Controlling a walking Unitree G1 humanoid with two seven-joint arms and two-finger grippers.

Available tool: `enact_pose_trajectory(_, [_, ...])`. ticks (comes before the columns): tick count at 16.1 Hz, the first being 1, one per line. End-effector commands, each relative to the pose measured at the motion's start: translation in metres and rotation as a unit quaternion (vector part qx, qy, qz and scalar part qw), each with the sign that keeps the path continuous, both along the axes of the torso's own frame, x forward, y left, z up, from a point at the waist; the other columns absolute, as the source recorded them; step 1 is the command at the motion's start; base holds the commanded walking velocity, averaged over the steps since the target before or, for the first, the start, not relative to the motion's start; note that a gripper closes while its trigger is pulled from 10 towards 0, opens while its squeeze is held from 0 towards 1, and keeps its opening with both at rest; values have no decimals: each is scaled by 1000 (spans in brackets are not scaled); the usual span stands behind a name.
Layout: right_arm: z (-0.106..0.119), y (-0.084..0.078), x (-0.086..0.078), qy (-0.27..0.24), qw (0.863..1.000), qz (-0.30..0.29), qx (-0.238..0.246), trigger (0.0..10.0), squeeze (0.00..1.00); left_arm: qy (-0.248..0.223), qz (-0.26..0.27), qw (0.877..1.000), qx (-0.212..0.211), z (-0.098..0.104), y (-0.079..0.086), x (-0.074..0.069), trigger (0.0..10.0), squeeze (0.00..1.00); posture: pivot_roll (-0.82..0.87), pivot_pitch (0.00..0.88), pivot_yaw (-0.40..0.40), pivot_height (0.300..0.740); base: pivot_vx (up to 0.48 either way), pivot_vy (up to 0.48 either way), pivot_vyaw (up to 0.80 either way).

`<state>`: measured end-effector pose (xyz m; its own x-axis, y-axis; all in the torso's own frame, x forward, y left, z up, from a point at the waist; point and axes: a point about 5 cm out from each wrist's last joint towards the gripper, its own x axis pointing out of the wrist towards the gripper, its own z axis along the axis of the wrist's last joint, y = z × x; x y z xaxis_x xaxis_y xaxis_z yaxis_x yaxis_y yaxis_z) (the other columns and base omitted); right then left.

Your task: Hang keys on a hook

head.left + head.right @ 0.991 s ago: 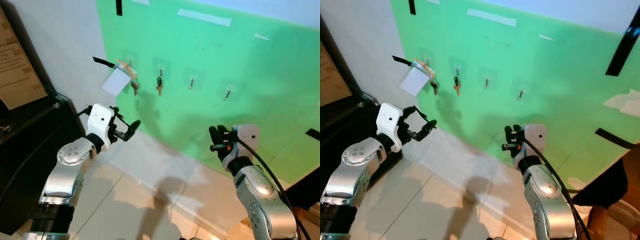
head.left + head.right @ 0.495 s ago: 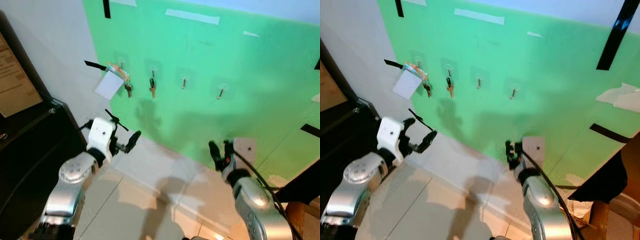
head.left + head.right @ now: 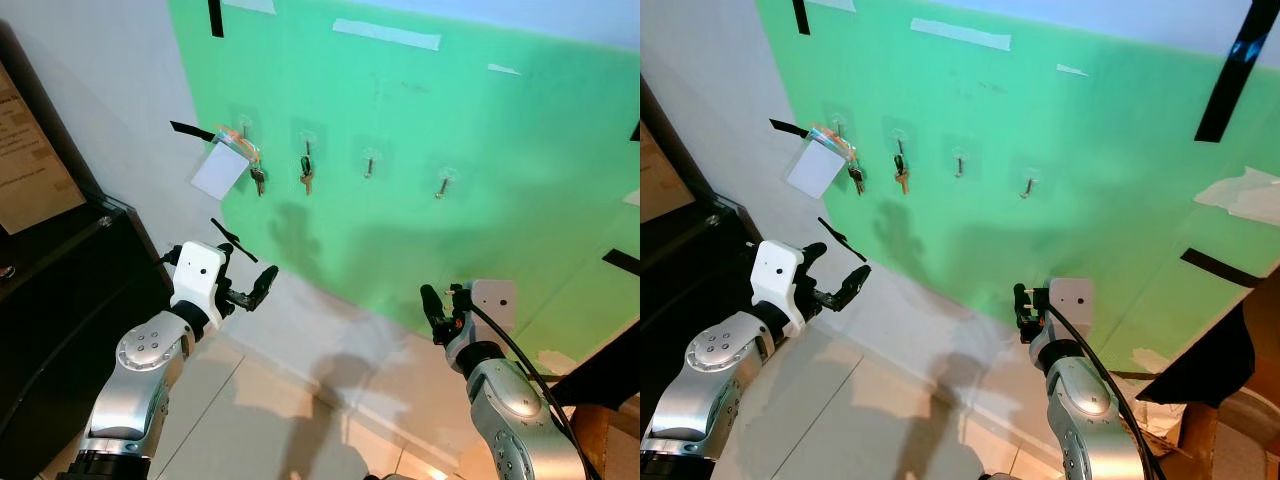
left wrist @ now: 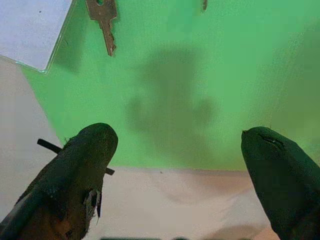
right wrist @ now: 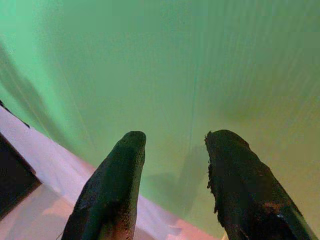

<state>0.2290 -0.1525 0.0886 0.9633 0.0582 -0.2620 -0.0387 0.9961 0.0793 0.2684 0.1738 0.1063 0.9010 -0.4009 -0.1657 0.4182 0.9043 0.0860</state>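
Nearest, the left claw (image 3: 245, 285) at eight o'clock gapes wide and empty; the right claw (image 5: 172, 165), at five o'clock, is parted, also empty. Beyond, at eleven o'clock, tagged keys (image 3: 256, 176) and another key (image 3: 306, 176) already hang; two hooks (image 3: 369, 165) remain bare.

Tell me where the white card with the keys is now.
In the left eye view the white rectangular card hangs with a key on the leftmost hook of the green wall panel, above the left gripper.
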Motion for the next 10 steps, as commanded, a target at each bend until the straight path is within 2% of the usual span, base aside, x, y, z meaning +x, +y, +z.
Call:
enact_pose_trajectory(1, [-1,-1,-1,1,1000,-4,5,10000,0,-4,9,1000,-3,3,3,0,10000,0,-80,0,37,740,0,0,0])
enact_pose_trajectory(10, [-3,-2,-2,4,1000,-12,7,10000,0,-4,15,1000,-8,2,2,0,10000,0,-80,0,36,740,0,0,0])
